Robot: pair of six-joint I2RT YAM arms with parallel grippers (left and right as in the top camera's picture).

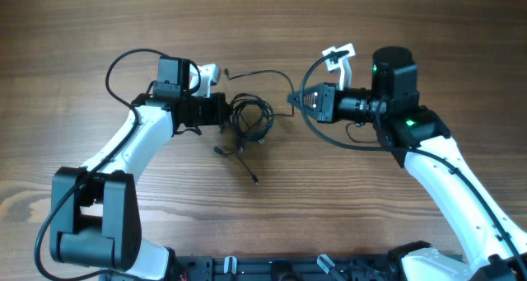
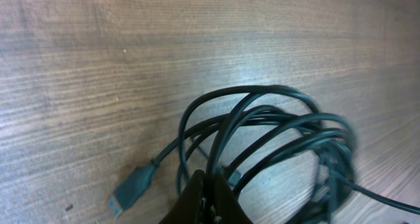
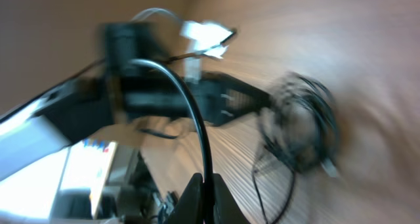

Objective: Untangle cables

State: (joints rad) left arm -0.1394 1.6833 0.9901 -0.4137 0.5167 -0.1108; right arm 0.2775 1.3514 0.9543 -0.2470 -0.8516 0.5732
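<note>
The cables (image 1: 251, 116) lie as a tangled bundle of thin black loops at the table's middle. My left gripper (image 1: 226, 114) is at the bundle's left edge and is shut on some of its strands. In the left wrist view the jaws (image 2: 211, 188) pinch the strands, with the loops (image 2: 275, 129) ahead and a USB plug (image 2: 134, 188) to the left. My right gripper (image 1: 295, 98) is right of the bundle and shut on one cable (image 1: 268, 72) that runs off to the upper left. In the blurred right wrist view the jaws (image 3: 209, 188) grip this cable (image 3: 190, 106), with the bundle (image 3: 302, 125) beyond.
A loose cable tail (image 1: 247, 167) trails from the bundle toward the front of the wooden table (image 1: 82, 34). A plug end (image 1: 221, 150) lies left of the tail. The left arm (image 3: 197, 96) shows across the right wrist view. The arm bases stand at the near edge.
</note>
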